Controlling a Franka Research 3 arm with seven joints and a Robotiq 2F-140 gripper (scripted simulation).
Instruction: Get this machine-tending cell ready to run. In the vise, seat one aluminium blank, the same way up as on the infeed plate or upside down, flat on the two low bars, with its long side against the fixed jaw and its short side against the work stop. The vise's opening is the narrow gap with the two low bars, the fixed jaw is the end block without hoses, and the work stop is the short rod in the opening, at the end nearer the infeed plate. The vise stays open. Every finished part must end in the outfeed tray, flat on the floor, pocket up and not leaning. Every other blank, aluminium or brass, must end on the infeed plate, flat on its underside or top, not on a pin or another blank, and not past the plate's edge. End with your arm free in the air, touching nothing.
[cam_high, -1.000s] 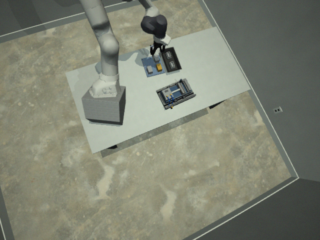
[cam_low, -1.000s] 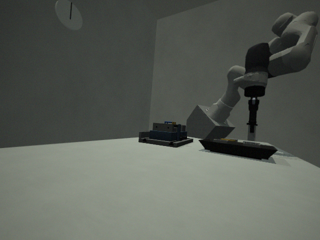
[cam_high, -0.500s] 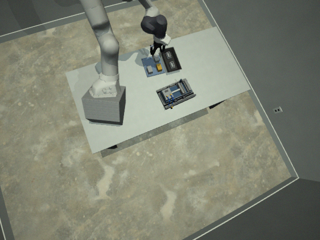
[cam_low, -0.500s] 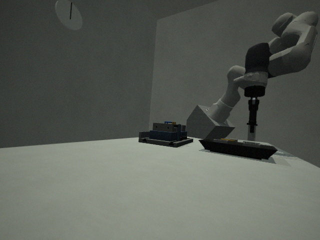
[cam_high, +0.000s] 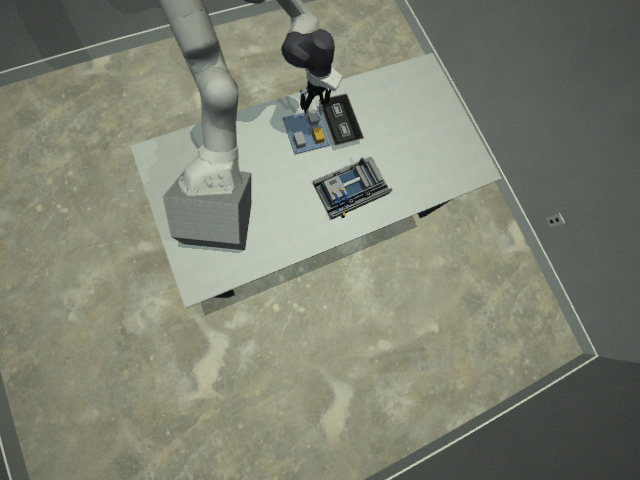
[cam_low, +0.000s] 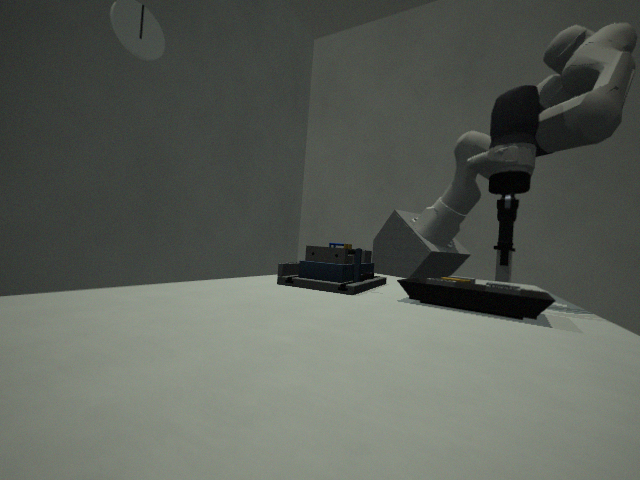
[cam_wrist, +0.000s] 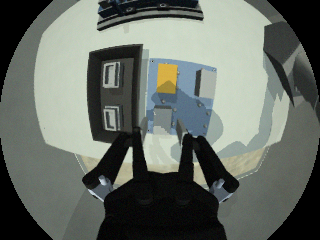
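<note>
The black two-finger gripper (cam_wrist: 160, 139) hangs over the far edge of the blue square infeed plate (cam_high: 290, 127), its fingers partly spread around a grey aluminium blank (cam_high: 313, 118). Just beside it the black outfeed tray (cam_high: 356, 122) (2 finished parts inside) walls off that side. The orange brass blank (cam_high: 318, 134) and another grey blank (cam_high: 299, 138) crowd the plate. Open tabletop separates the plate from the blue-and-grey vise (cam_high: 352, 187).
</note>
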